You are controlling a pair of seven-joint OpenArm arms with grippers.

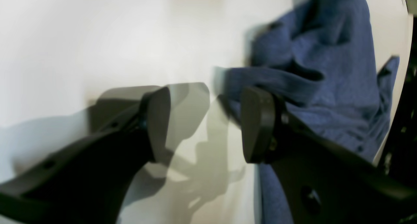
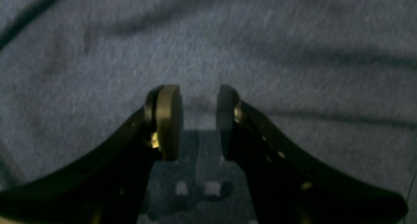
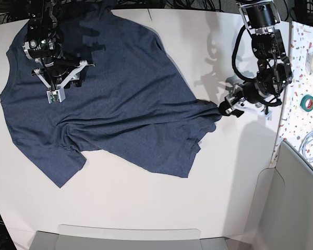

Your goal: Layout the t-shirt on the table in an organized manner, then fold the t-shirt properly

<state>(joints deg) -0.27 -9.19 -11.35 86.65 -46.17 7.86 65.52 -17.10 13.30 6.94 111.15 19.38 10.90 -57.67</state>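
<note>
T-shirt point(image 3: 109, 99) sprawled rumpled on the tabletop point(image 3: 146, 203). Left gripper point(image 1: 205, 123) gapes empty beside its bunched corner; right gripper point(image 2: 198, 119) part-open over cloth, holding nothing. Limp, light fabric; I'd pinch hem corners.

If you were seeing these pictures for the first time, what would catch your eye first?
The dark navy-blue cloth t-shirt sprawls rumpled across the large white table, filling its far left part in the base view. The left gripper stands open at the shirt's pulled-out corner on that view's right. The right gripper hovers over the cloth, jaws apart.
</note>
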